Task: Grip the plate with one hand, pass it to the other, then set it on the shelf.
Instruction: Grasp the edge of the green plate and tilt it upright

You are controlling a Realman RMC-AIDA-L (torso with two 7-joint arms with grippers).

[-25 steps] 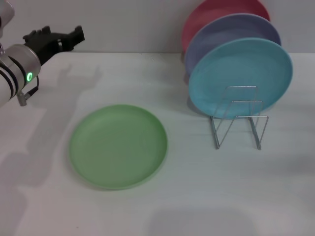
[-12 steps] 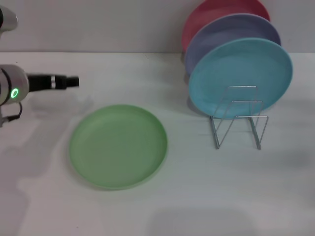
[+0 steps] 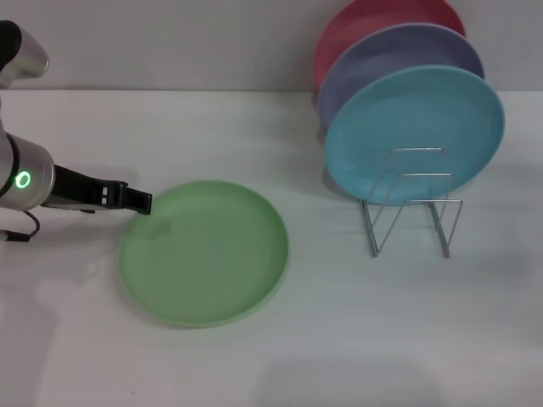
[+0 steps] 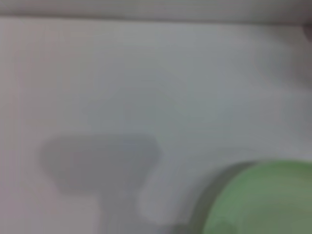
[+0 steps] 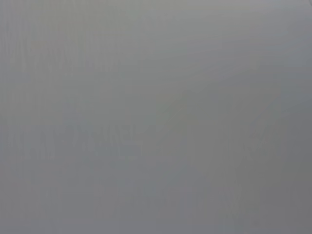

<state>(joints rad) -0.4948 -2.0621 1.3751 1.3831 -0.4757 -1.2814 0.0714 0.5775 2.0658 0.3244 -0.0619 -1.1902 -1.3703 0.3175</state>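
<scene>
One green plate: light green plate (image 3: 204,252) laid flat on the white surface (image 3: 339,339), left of the shelf and well apart from it; an edge of it is also seen in the left wrist view (image 4: 263,200).
Left pincer: black left pincer (image 3: 140,203) held low at the plate's far-left rim, tip at or just over the rim; contact cannot be told, and whether its fingers are apart or together cannot be told.
Left arm: silver, with a green glowing ring (image 3: 23,180).
Right pincer: not seen in any view.
Shelf: silver wire shelf (image 3: 411,203) standing on the surface, its front loops bare.
Other plates: turquoise plate (image 3: 416,131), lavender plate (image 3: 399,51) and pink plate (image 3: 373,17) set upright, one behind another.
</scene>
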